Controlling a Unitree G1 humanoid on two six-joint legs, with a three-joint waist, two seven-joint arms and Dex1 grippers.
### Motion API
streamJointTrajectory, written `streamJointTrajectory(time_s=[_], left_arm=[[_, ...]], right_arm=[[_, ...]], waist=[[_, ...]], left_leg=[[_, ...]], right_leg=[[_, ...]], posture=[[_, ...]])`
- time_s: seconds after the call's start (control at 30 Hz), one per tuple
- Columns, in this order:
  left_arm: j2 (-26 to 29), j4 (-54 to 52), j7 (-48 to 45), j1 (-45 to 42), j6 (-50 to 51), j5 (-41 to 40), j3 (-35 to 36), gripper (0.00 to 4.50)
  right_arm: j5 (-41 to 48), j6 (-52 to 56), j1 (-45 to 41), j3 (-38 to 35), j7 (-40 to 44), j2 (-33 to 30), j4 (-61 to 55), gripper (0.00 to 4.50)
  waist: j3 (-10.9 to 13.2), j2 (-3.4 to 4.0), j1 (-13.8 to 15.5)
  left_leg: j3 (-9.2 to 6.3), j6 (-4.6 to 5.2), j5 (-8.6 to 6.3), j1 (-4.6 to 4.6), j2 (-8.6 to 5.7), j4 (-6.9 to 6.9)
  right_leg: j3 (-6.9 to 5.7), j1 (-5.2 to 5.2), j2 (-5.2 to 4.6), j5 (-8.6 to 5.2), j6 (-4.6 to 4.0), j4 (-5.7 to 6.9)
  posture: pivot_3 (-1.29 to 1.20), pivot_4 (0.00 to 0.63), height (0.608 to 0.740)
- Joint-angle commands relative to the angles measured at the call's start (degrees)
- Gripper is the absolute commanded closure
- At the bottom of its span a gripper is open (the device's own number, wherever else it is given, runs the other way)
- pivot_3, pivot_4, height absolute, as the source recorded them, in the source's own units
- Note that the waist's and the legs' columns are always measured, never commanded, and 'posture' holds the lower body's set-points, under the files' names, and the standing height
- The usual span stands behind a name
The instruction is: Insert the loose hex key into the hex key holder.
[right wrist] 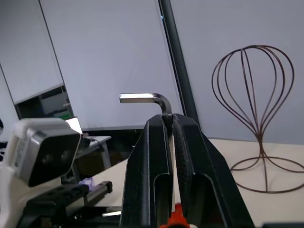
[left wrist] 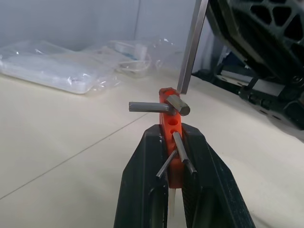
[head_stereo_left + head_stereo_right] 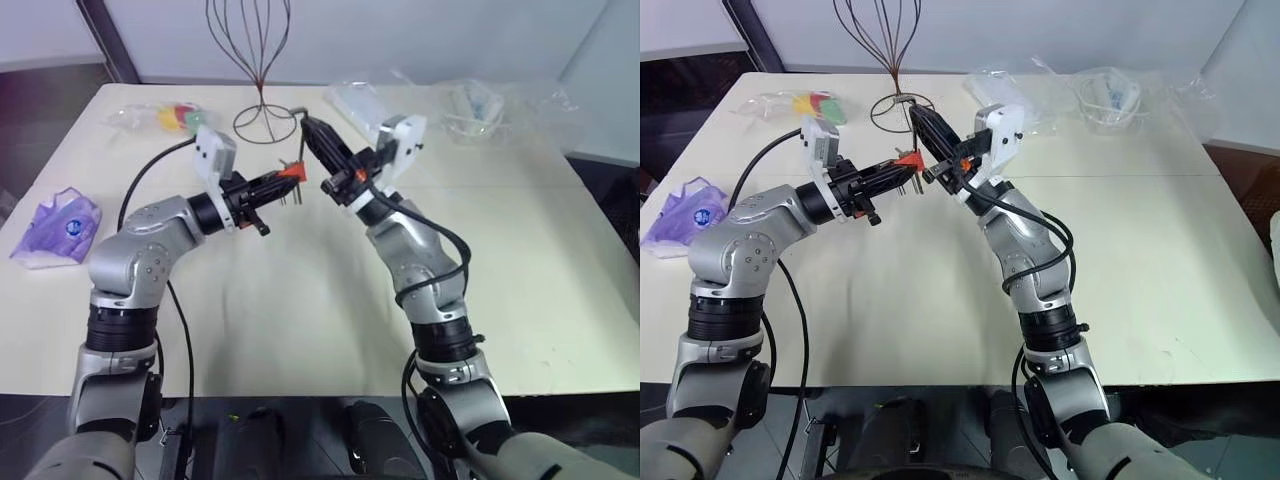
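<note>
The orange hex key holder (image 2: 169, 121) is clamped between the fingers of my left gripper (image 3: 283, 178), held above the table with its short grey keys sticking out. My right gripper (image 3: 310, 126) is shut on the loose hex key (image 1: 156, 99); its L-bend and short arm stick out past the fingertips. In the left wrist view the key's long straight shaft (image 2: 192, 47) comes down with its end right beside the top of the holder; whether they touch I cannot tell. The two grippers are close together, the right one higher, over the far middle of the table (image 3: 300, 300).
A brown wire stand (image 3: 262, 60) rises just behind the grippers. Clear plastic bags (image 3: 470, 105) lie along the far edge, one with coloured items (image 3: 178, 117) at the far left. A purple packet (image 3: 58, 228) sits at the left edge.
</note>
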Motion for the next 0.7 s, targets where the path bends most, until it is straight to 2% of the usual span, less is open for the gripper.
streamJointTrajectory(time_s=[0.03, 0.7], left_arm=[[0.67, -2.0, -0.52, -1.08, -0.5, -0.2, 0.51, 4.5], [0.73, -3.53, -1.76, 0.4, 0.46, -0.15, -0.31, 4.5]], right_arm=[[-1.12, -1.6, -0.51, -0.42, 0.29, 0.23, -0.2, 4.44], [-0.55, -0.12, -3.8, -1.48, 0.19, 0.58, -1.33, 4.44]], waist=[[0.0, 0.0, -0.03], [0.0, 0.0, -0.02]], left_leg=[[0.0, 0.0, 0.0, 0.01, 0.0, 0.0], [-0.01, -0.02, 0.01, 0.04, 0.0, 0.03]], right_leg=[[0.0, -0.01, 0.0, 0.0, 0.0, 0.01], [0.0, -0.03, 0.0, 0.0, 0.0, 0.2]], posture=[[0.0, 0.15, 0.74], [0.0, 0.15, 0.74]])
